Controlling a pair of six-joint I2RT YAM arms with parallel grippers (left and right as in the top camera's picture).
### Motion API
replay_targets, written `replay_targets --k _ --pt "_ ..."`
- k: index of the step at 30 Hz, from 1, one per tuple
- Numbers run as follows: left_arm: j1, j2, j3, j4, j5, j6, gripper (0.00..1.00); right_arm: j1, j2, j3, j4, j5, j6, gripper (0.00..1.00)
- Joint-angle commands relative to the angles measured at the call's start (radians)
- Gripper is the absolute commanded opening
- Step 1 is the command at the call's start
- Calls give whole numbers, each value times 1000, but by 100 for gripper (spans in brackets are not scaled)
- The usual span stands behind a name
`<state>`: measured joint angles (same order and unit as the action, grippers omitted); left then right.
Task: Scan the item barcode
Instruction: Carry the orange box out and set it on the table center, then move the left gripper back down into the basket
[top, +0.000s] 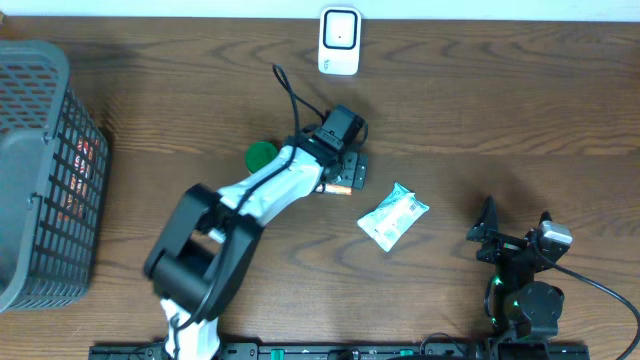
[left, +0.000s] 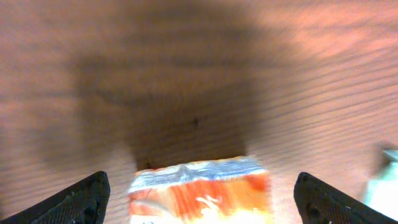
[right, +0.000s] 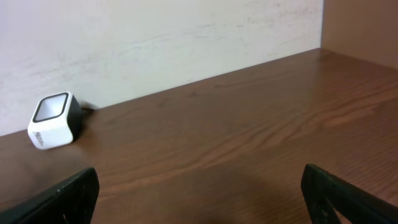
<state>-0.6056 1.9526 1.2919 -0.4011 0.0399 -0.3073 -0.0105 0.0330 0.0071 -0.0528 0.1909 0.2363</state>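
At the far left a grey plastic lattice basket (top: 40, 110) is cut off by the frame edge. Something red shows through its mesh, but we cannot make out what it is. To its right a green round thing (top: 262, 155) lies partly hidden behind the left arm's white shell.

The left gripper (top: 345, 175) hangs over the orange carton (top: 338, 188), which from overhead is only a sliver under black hardware. The left wrist view gives us more: a blurred orange-and-white box with a silvery top edge lies on the wood-grain bench (left: 186, 62), its lower part cut off and its print too soft to read. The two dark fingers (left: 81, 202) stand wide apart, with bare wood between each and the carton.

The white, rounded scanner (top: 339, 40) stands at the bench's back edge. The right wrist view shows its dark-framed window tilted upward. A crinkled green-and-white packet (top: 393, 216) lies flat near the carton.

The right gripper (right: 199, 186) is spread wide over bare wood and holds nothing. Only its fingertips are in its wrist view.
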Motion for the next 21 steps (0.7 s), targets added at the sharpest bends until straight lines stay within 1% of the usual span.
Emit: replay_targets --k 1,4,5,7,8,9,11,12,14,15,17,18,21 --pt "14 -218 47 2 -26 128 96 6 0 -2 -3 2 -10 99" --pt "45 -399 98 2 -43 218 96 6 0 -2 -3 2 -10 99" --pt "63 -460 115 3 -76 227 96 6 0 -2 -3 2 -10 99" --pt "116 -579 147 9 -195 229 96 6 0 -2 -3 2 -10 99" --pt "172 -653 162 19 -282 229 96 6 0 -2 -3 2 -10 99" --pt "227 -701 169 25 -333 229 96 6 0 -2 -3 2 -10 99" --pt "351 -774 171 26 -379 216 96 6 0 -2 -3 2 -10 99" --pt "434 -804 171 18 -382 187 96 6 0 -2 -3 2 -10 99" --pt "621 -843 171 -16 -381 75 96 6 0 -2 -3 2 -10 99" --pt "707 -849 171 -37 -375 15 96 6 0 -2 -3 2 -10 99" --pt "903 -845 170 -80 -295 -100 96 6 0 -2 -3 2 -10 99" --pt "984 -834 169 -94 -236 -137 96 6 0 -2 -3 2 -10 99" --pt "1226 -759 169 -119 25 -224 96 6 0 -2 -3 2 -10 99"
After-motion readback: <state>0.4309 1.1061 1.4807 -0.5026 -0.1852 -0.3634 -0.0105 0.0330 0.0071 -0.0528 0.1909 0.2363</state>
